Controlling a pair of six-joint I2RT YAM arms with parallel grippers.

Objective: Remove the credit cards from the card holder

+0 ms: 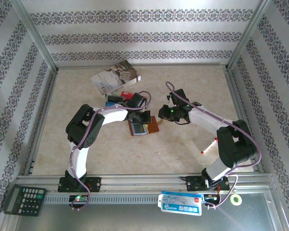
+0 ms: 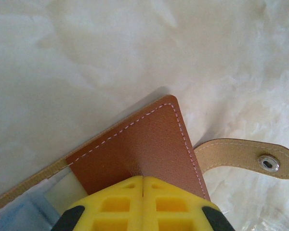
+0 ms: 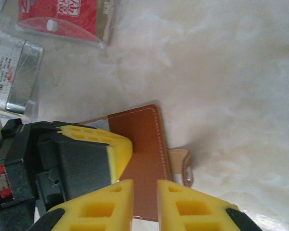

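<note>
While the left gripper (image 2: 142, 185) has its fingers pressed together, tips down on the brown flap of the card holder (image 2: 144, 144) lying unfolded mid-table, the right gripper (image 3: 145, 190) hovers over the same flap, jaws slightly apart. If both tug at once, the holder may slide or fold over, and no card comes free. A credit card shows beside flap and fingers. Is the left pinching or only pressing? I cannot tell.

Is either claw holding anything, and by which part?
Nothing clearly held. Left claw, shut, presses on the brown flap of the card holder; right claw sits slightly parted over that flap's edge.
</note>
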